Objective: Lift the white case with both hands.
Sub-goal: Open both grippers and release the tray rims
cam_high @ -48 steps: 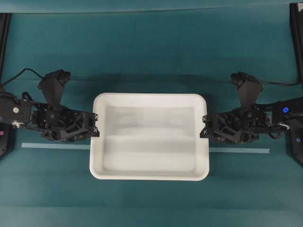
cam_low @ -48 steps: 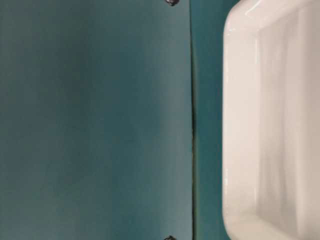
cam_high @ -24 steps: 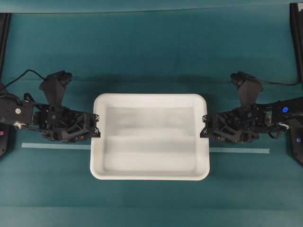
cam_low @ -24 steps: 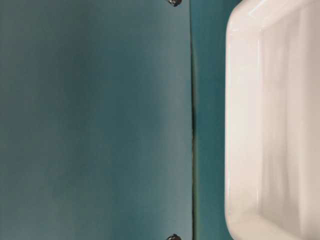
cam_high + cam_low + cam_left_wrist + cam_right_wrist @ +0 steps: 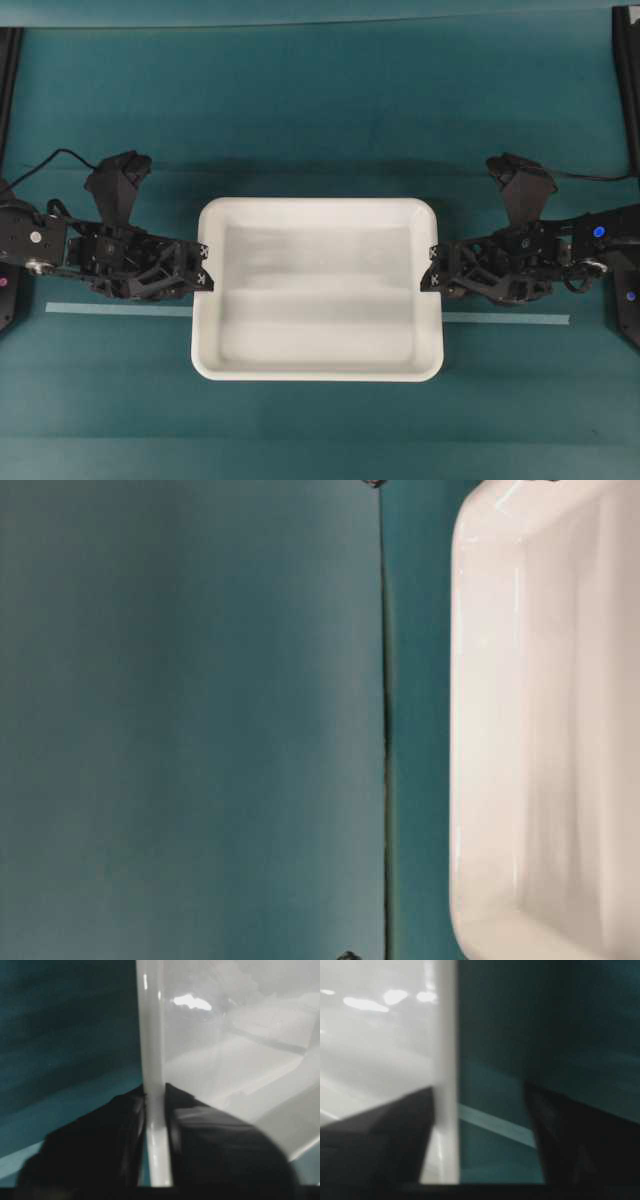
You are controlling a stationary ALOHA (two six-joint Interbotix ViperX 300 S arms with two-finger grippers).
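The left gripper (image 5: pixel 156 1102) clenched the nine-o'clock rim of the shallow white plastic case (image 5: pixel 316 290) — fingers pressed against it. At three o'clock the right gripper (image 5: pixel 480 1100) stood released — one finger well off the rim.

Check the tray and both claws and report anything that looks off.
The two grips do not match. The left claw sits close on the white case's left rim, while the right claw stands wide, one finger at the rim and the other well clear over the cloth. The case itself looks undamaged and square to the pale tape strip.

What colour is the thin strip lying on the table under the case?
Pale blue-green tape strip, lighter than the teal table; clearest in the overhead view.
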